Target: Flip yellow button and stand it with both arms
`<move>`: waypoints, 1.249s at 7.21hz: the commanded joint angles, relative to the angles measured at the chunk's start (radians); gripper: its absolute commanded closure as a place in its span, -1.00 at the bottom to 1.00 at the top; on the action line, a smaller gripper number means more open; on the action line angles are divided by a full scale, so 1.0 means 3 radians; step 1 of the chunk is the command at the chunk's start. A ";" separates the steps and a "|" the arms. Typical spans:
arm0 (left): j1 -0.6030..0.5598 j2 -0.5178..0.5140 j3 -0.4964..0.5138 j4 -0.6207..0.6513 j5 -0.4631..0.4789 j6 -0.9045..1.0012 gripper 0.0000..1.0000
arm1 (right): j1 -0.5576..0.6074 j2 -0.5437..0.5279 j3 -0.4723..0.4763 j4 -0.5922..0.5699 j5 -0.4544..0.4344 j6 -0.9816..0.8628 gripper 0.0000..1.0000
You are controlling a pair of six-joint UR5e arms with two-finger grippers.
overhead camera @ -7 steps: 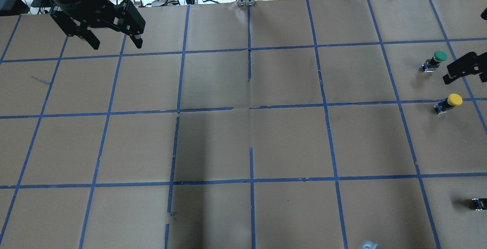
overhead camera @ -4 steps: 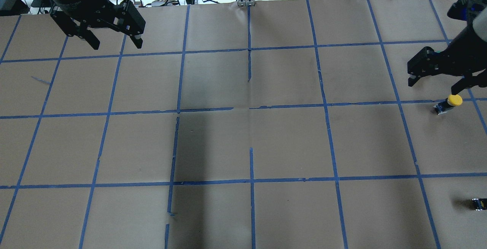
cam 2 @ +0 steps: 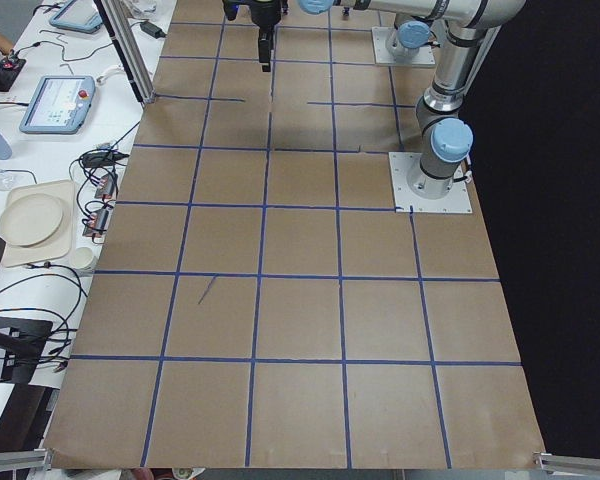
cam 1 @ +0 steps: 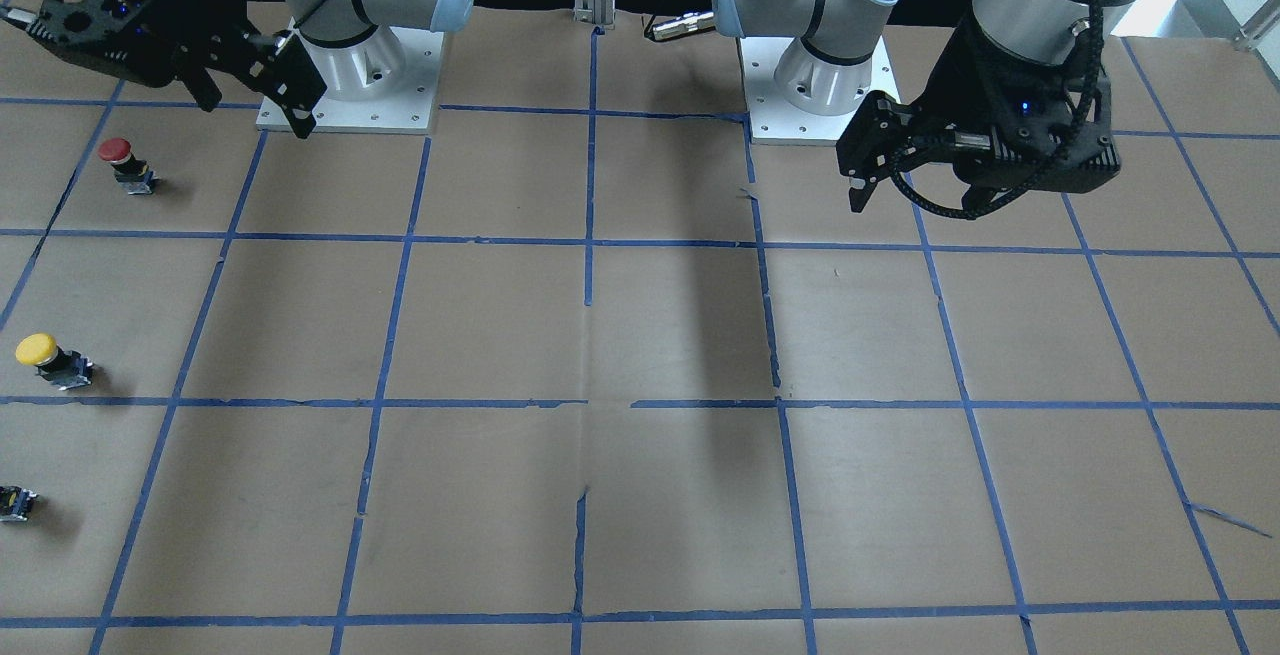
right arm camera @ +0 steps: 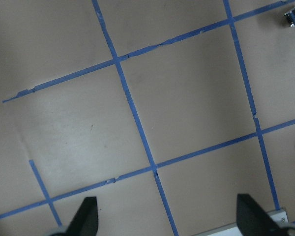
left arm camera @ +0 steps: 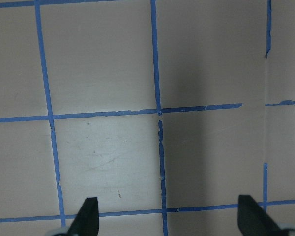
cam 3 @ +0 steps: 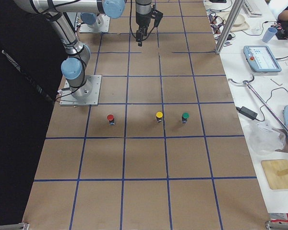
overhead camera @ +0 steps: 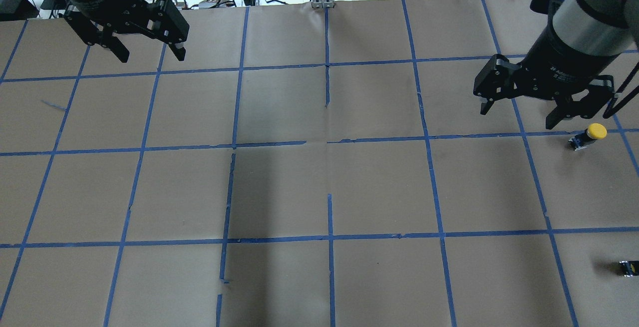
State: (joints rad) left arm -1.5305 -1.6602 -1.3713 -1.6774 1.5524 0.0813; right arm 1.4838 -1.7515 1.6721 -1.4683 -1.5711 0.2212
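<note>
Quick status on the yellow button (overhead camera: 590, 134): it sits out at the robot's far right side of the table (overhead camera: 319, 187), just on the robot's side of a blue tape line. From the right-side camera it looks to be standing with the cap on top of the blocky body, in a row between the red button (cam 3: 110, 118) and the green button (cam 3: 185, 116).

The right gripper (overhead camera: 519, 116) hangs above the paper with its jaws spread wide and nothing between them. Its own wrist camera only shows taped paper in the gap. In the overhead view the button is outside that gap, just past the finger on the robot's right and a bit nearer the robot. It isn't touching the gripper. The front camera shows the gripper well up off the surface.

The left gripper (overhead camera: 151, 57) is also wide open with nothing in it, hovering over the far left of the table, well apart from the button. A small black-grey block (overhead camera: 628, 267) lies near the right edge, closer to the robot.
</note>
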 commanded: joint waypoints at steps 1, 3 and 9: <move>0.0004 -0.0014 0.0005 0.0007 0.0005 0.0000 -0.99 | 0.0131 -0.0001 -0.0200 0.0277 0.0001 -0.0016 -0.99; 0.0004 -0.0019 0.0005 0.0008 0.0000 0.0000 -0.99 | 0.0304 -0.0001 -0.0169 0.0236 0.0062 -0.0036 -0.99; 0.0004 -0.0019 -0.0005 0.0033 0.0005 0.0000 -0.99 | 0.0402 -0.0016 -0.0092 0.0231 0.0026 0.0004 -0.99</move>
State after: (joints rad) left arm -1.5294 -1.6659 -1.3719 -1.6665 1.5538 0.0813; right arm 1.6042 -1.7566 1.6436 -1.3983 -1.5643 0.2216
